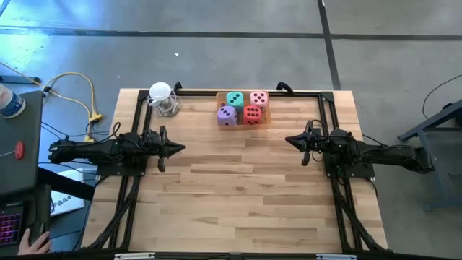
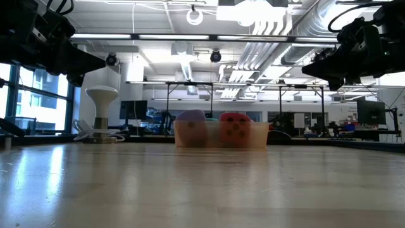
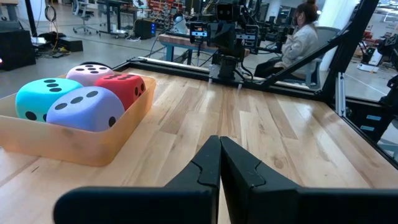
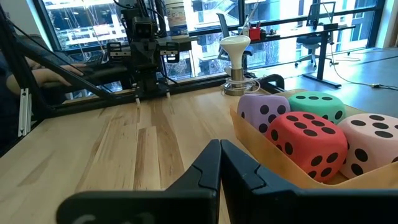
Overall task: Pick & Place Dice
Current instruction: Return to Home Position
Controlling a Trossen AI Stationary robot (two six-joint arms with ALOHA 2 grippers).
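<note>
All of the dice sit side by side in a shallow orange tray near the table's far edge: teal die, pink die, purple die, red die. My left gripper hovers shut over the table's left part, pointing right. My right gripper hovers shut over the right part, pointing left. Both are clear of the tray. In the left wrist view the purple die and teal die are nearest; in the right wrist view the red die is nearest.
A white mushroom-shaped object on a coiled base stands near the far left corner, left of the tray. A black frame runs along the table's far and side edges. Bare wood stretches between the arms and toward the near edge. A person sits beyond the table.
</note>
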